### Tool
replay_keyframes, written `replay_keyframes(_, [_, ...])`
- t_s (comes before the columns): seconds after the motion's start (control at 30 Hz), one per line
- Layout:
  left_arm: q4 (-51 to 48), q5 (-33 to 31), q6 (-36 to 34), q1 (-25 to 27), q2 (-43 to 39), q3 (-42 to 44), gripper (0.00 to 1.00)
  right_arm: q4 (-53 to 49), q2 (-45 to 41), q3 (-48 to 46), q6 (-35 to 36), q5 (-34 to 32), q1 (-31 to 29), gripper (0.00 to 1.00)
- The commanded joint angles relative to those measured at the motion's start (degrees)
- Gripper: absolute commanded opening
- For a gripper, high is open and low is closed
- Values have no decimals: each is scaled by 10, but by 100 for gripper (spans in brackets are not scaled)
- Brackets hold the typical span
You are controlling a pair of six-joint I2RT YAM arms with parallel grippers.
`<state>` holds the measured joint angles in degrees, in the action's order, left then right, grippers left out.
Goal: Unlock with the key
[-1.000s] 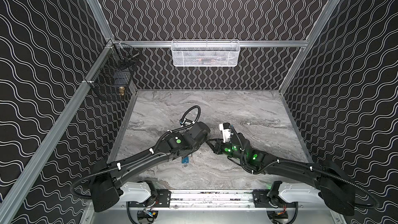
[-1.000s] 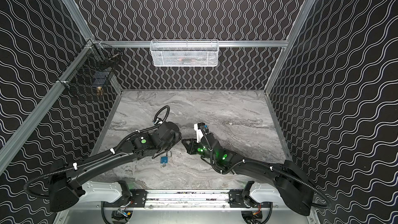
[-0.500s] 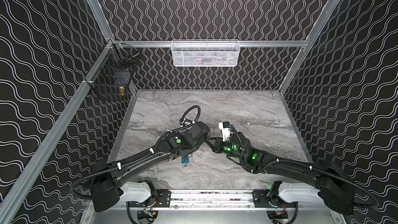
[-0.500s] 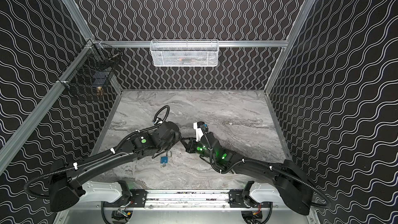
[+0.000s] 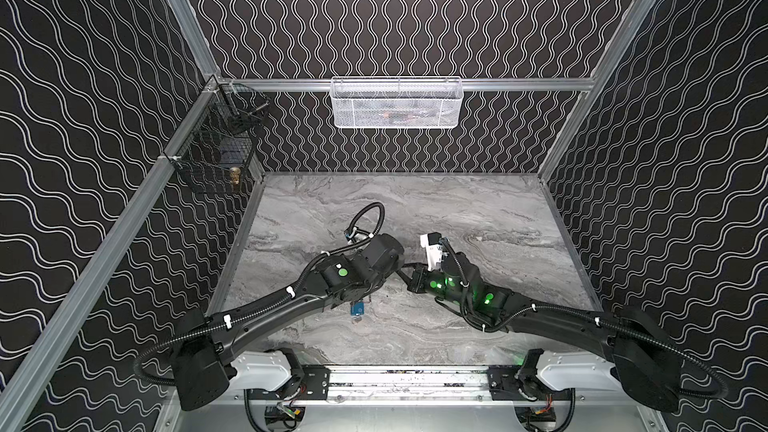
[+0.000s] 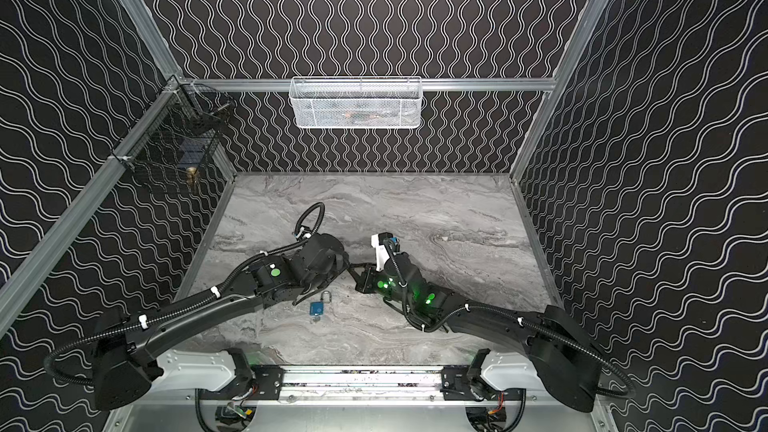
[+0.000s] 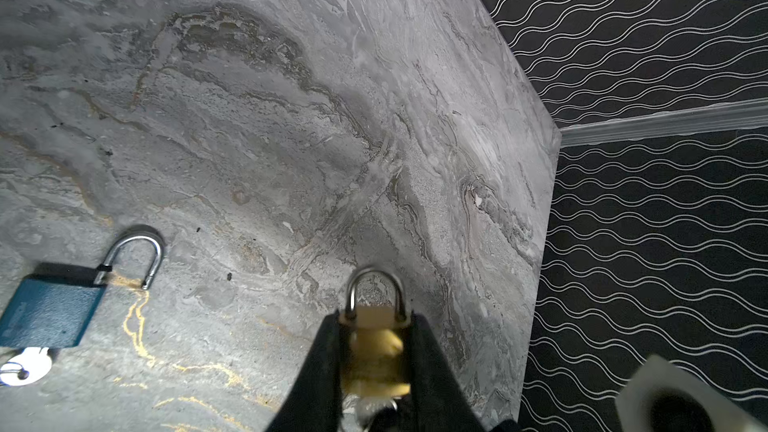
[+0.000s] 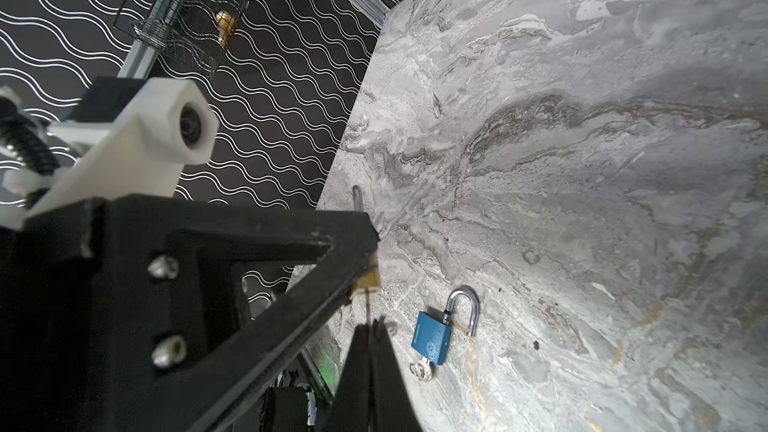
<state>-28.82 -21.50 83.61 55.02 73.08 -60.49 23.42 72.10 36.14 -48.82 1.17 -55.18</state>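
- Little has shifted in both top views over the last second. The arms meet mid-bench as before, and only the right gripper [image 5: 409, 279] has pinched shut, tip to tip with the left gripper [image 5: 400, 271]. A blue padlock [image 6: 318, 308] lies on the bench [image 6: 436, 209] just beside them, its shackle sprung.
- Left wrist view: the left gripper clamps a brass padlock [image 7: 376, 347] by its sides, lifted clear of the bench. Both shackle legs are seated in the body, so it looks locked. The blue padlock rests well apart, a second key [image 7: 27, 365] in its base.
- Right wrist view: the right gripper is closed flat on a thin sliver, apparently the key [image 8: 368, 305] seen edge-on. It runs straight from the fingertips into the base of the brass padlock, so the key sits between the two grippers.
- The risk is in the turn. The hold on the key is narrow, so it could slip or cock sideways. The padlock could also rotate inside the left gripper's hold instead of resisting, leaving the shackle shut.
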Motion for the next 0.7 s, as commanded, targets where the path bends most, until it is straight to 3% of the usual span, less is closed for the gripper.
replay_keyframes(0.0, [10,13,-11,-5,-8,-3,0,11,-15,0,3,-9,-1,10])
replay_keyframes(0.4, [0,-10,-11,-11,-10,-6,0,-11,-25,9,-40,3,-1,26])
replay_keyframes(0.67, [5,-13,-10,-10,-6,-6,0,-23,-6,26,-62,-9,-1,27])
